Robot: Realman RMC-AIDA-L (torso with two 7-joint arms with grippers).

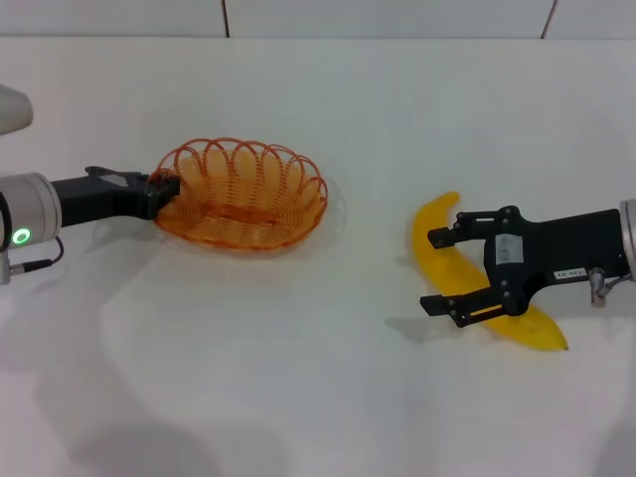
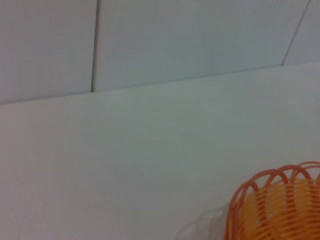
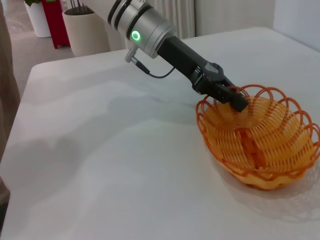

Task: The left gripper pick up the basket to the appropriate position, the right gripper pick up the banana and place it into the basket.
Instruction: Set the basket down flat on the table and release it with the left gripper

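Observation:
The orange wire basket (image 1: 243, 199) sits left of centre on the white table, and I cannot tell whether it is lifted. My left gripper (image 1: 164, 191) is shut on its left rim, one finger reaching inside the bowl; the right wrist view shows this grip (image 3: 235, 97) on the basket (image 3: 260, 135). Part of the basket's rim (image 2: 280, 210) also appears in the left wrist view. The yellow banana (image 1: 439, 260) lies on the table at the right. My right gripper (image 1: 433, 271) is open, with both fingers above the banana.
A tiled wall (image 1: 397, 15) stands behind the white table (image 1: 328, 397). In the right wrist view the table's edge (image 3: 22, 100) runs past the left arm, with plant pots (image 3: 85, 30) on the floor beyond it.

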